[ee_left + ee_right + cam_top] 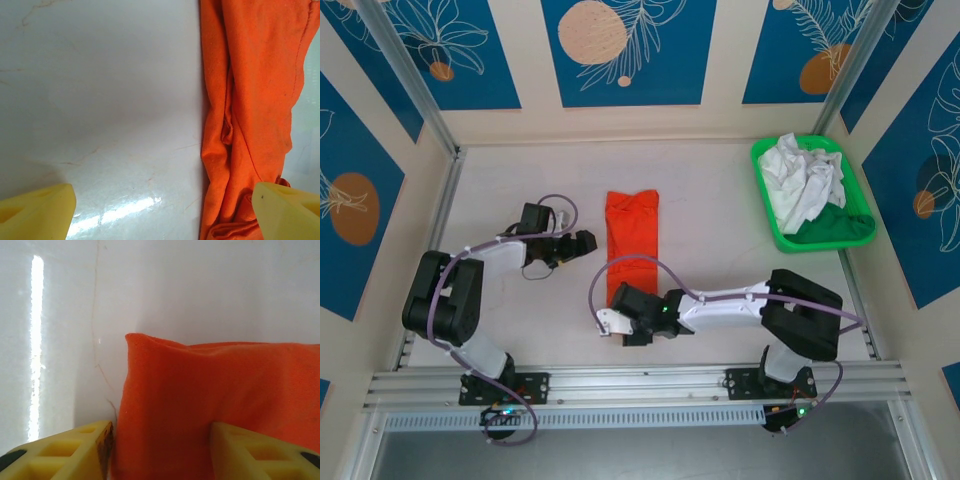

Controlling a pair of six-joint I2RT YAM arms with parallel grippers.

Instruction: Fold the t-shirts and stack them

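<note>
The orange-red t-shirt (pixel 632 235) lies folded into a long narrow strip in the middle of the table, running from far to near. My right gripper (pixel 610 322) is at its near end. In the right wrist view the shirt's near corner (pixel 215 385) sits between the yellow fingers (pixel 161 450); one finger is beside the cloth edge, the other rests on the cloth, with the jaws partly apart. My left gripper (pixel 588 240) is open just left of the strip, over bare table (pixel 165 215), and the shirt's wrinkled edge (pixel 250 100) is by its right fingertip. The white t-shirt (pixel 803 180) lies crumpled in the tray.
The green plastic tray (pixel 820 243) stands at the back right against the frame post. Aluminium rails run along the left, right and near table edges. A purple cable loops over the right arm near the shirt's near end.
</note>
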